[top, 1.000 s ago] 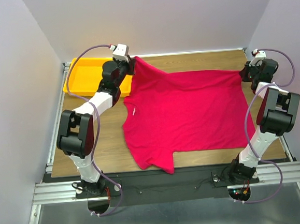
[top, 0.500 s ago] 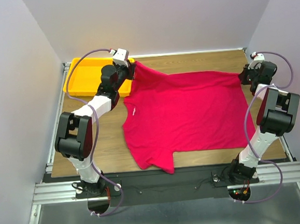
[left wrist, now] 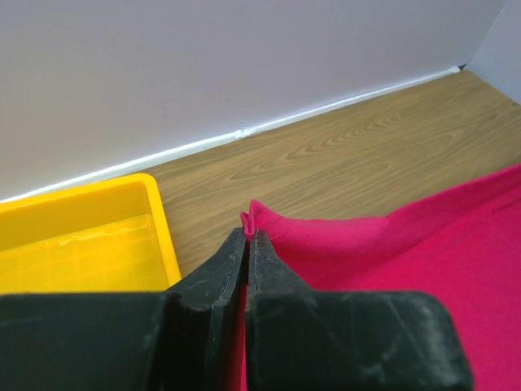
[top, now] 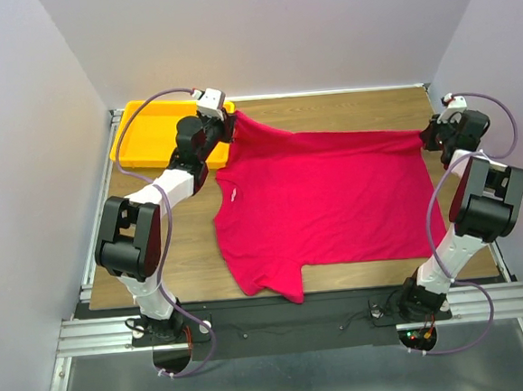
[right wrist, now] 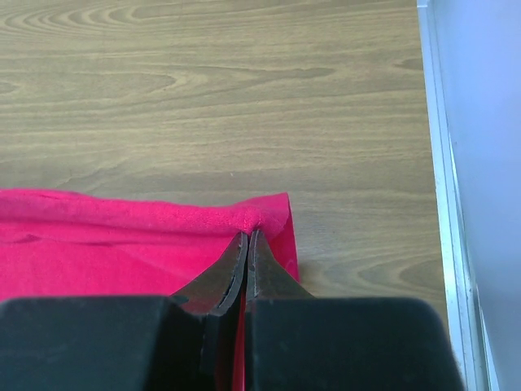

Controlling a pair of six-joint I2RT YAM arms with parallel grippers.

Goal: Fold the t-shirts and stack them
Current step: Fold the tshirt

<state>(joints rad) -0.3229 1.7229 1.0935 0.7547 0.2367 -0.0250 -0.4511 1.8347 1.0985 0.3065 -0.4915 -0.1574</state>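
Observation:
One crimson-pink t-shirt (top: 325,199) lies spread over the wooden table, its far edge lifted and pulled taut between both arms. My left gripper (top: 231,116) is shut on the shirt's far left corner (left wrist: 254,213), beside the yellow tray. My right gripper (top: 427,132) is shut on the far right corner (right wrist: 259,217), near the table's right rim. A small white neck label (top: 232,195) shows at the shirt's left side. A sleeve (top: 282,283) hangs toward the near edge.
A yellow plastic tray (top: 152,132) stands at the far left corner, just left of my left gripper. The back wall runs close behind both grippers. A metal rail (right wrist: 446,195) borders the table's right side.
The right gripper has drawn its corner slightly toward the near edge. The left gripper has shifted slightly with its corner.

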